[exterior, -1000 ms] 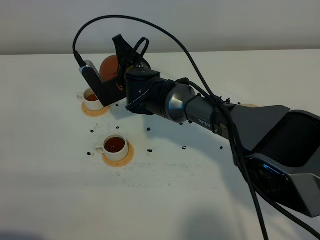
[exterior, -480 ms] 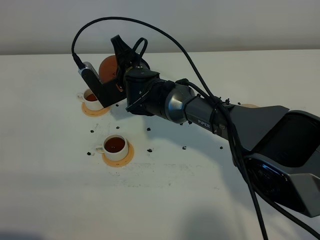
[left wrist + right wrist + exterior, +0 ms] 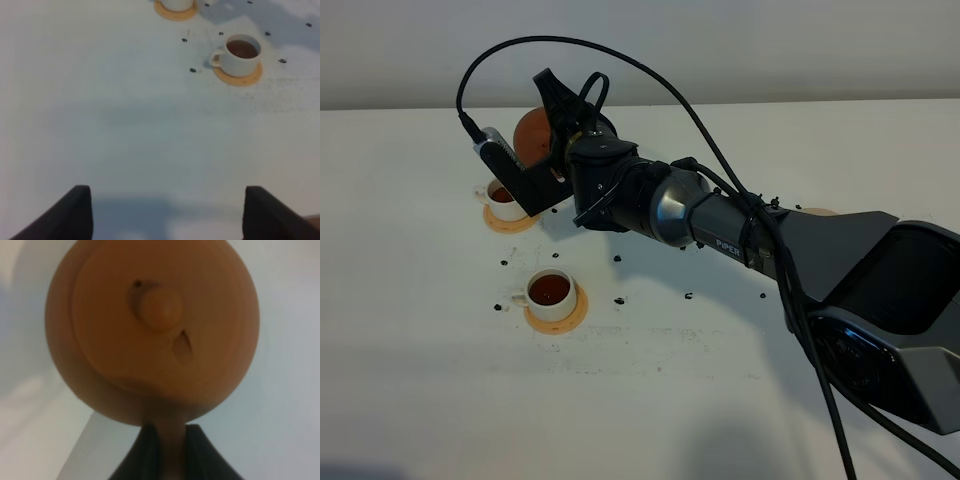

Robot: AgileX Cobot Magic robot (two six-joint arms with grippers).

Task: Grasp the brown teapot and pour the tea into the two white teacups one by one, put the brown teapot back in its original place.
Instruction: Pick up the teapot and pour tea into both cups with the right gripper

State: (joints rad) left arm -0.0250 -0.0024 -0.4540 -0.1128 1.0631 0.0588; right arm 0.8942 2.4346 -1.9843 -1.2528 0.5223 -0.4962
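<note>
The right gripper is clamped on the handle of the brown teapot, holding it in the air just behind the far teacup. The near teacup sits in front of the far one; both hold tea on orange coasters. The left gripper hangs spread apart over the table, well away from the near teacup.

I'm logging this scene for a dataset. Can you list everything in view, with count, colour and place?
brown teapot: one, reddish-brown, held above the table at the far left.
white teacups: two, cream-white, holding dark tea, left side of the table.
coasters: three, orange-tan, one under each cup and one at the right, partly hidden behind the arm.
specks: many, black, scattered on the table around the cups.
table: one, white.
cables: several, black, looping over the arm.
right gripper: one, black, shut on the teapot's handle.
left gripper: one, black, open over bare table.
</note>
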